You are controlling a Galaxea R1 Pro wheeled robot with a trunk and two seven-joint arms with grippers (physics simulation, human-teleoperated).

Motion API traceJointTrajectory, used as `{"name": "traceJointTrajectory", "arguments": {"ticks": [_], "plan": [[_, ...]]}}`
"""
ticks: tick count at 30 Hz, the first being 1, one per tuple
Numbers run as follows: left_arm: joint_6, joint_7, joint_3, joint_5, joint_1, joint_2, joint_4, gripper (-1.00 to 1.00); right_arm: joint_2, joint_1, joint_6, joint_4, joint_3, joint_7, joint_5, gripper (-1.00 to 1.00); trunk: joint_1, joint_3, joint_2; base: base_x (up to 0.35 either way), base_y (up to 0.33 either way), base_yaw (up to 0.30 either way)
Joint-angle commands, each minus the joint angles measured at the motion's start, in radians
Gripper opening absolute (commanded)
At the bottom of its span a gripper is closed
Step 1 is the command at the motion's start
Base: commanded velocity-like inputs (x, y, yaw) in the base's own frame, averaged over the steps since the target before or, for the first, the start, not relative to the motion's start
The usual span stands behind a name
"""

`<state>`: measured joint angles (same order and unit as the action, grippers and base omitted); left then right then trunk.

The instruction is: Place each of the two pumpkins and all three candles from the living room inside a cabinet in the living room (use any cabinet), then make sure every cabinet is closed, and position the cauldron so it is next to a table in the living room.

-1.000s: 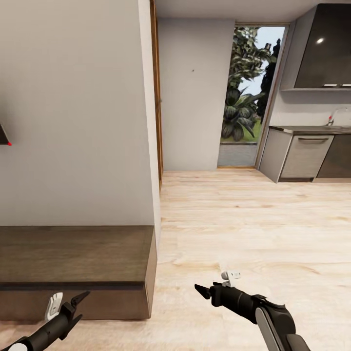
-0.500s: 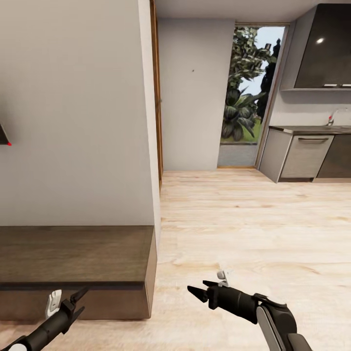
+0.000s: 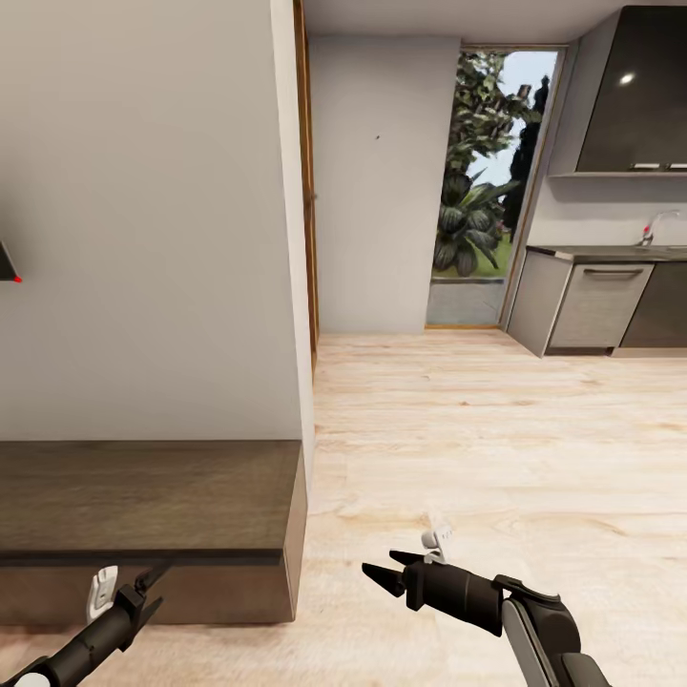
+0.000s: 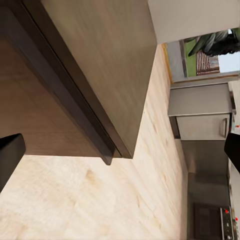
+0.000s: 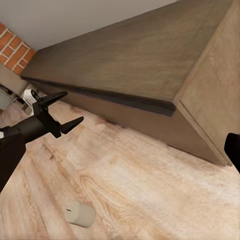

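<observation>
A long, low dark brown cabinet [image 3: 143,496] stands against the white wall at the lower left, its front flush. My left gripper [image 3: 151,587] hovers open in front of its right end, holding nothing; its dark fingertips [image 4: 9,152] frame the cabinet's corner [image 4: 107,150]. My right gripper [image 3: 380,563] is open and empty over the floor, to the right of the cabinet, pointing left. The right wrist view has the cabinet [image 5: 135,65], the left gripper [image 5: 62,112], and one cream-white candle [image 5: 80,214] standing upright on the floor. The pumpkins, cauldron and table are out of view.
Pale wood floor [image 3: 496,439] stretches ahead and to the right. A doorway [image 3: 482,191] with plants outside lies at the far end. Grey kitchen units [image 3: 601,305] and a dark upper cupboard [image 3: 634,91] stand at the right. A white wall [image 3: 143,219] rises behind the cabinet.
My right gripper has shifted a little left and lower, rolling at the wrist. The left gripper has barely moved. The camera has not moved.
</observation>
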<state>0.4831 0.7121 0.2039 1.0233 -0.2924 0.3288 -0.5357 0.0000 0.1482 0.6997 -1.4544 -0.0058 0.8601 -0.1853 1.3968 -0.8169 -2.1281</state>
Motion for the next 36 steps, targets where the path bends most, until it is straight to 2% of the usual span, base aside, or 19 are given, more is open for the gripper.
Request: {"name": "traceJointTrajectory", "arguments": {"ticks": [1, 20, 22, 24, 25, 26, 27, 29, 31, 36], "plan": [[0.008, 0.001, 0.001, 0.006, -0.001, 0.000, 0.000, 1.00, 0.000, 0.001, 0.006, 0.000, -0.001, 0.001, -0.005, 1.00, 0.004, -0.004, -0.008, 0.000, 0.000, 0.000], [0.008, 0.003, 0.003, 0.008, -0.001, 0.004, 0.000, 1.00, -0.003, 0.001, 0.010, 0.002, -0.011, 0.027, -0.014, 1.00, 0.077, -0.064, -0.141, 0.000, 0.000, 0.000], [0.008, 0.003, 0.002, 0.008, -0.001, 0.002, 0.000, 1.00, -0.002, 0.001, 0.023, -0.015, -0.015, 0.064, -0.034, 1.00, 0.084, -0.070, -0.155, 0.000, 0.000, 0.000], [0.008, 0.003, 0.002, 0.008, -0.001, 0.002, 0.000, 1.00, -0.002, 0.001, 0.043, -0.050, -0.033, 0.094, -0.079, 1.00, 0.092, -0.076, -0.169, 0.000, 0.000, 0.000], [0.008, 0.003, 0.002, 0.008, -0.001, 0.002, 0.000, 1.00, -0.003, 0.001, 0.062, -0.071, -0.073, 0.106, -0.134, 1.00, 0.096, -0.079, -0.176, 0.000, 0.000, 0.000], [0.008, 0.003, 0.002, 0.008, -0.001, 0.002, 0.000, 1.00, -0.003, 0.001, 0.067, -0.075, -0.088, 0.108, -0.154, 1.00, 0.100, -0.083, -0.183, 0.000, 0.000, 0.000], [0.008, 0.003, 0.002, 0.008, -0.001, 0.003, 0.000, 1.00, -0.004, 0.001, 0.076, -0.084, -0.130, 0.116, -0.208, 1.00, 0.103, -0.086, -0.190, 0.000, 0.000, 0.000], [0.008, 0.003, 0.002, 0.008, -0.001, 0.003, 0.000, 1.00, -0.004, 0.001, 0.083, -0.089, -0.160, 0.116, -0.252, 1.00, 0.111, -0.092, -0.204, 0.000, 0.000, 0.000], [0.008, 0.003, 0.001, 0.007, -0.001, 0.002, 0.000, 1.00, -0.005, 0.001, 0.088, -0.093, -0.173, 0.112, -0.272, 1.00, 0.119, -0.098, -0.218, 0.000, 0.000, 0.000], [0.008, 0.001, 0.001, 0.006, -0.002, 0.004, -0.006, 1.00, -0.005, 0.001, 0.092, -0.093, -0.178, 0.108, -0.273, 1.00, 0.138, -0.114, -0.253, 0.000, 0.000, 0.000]]}}
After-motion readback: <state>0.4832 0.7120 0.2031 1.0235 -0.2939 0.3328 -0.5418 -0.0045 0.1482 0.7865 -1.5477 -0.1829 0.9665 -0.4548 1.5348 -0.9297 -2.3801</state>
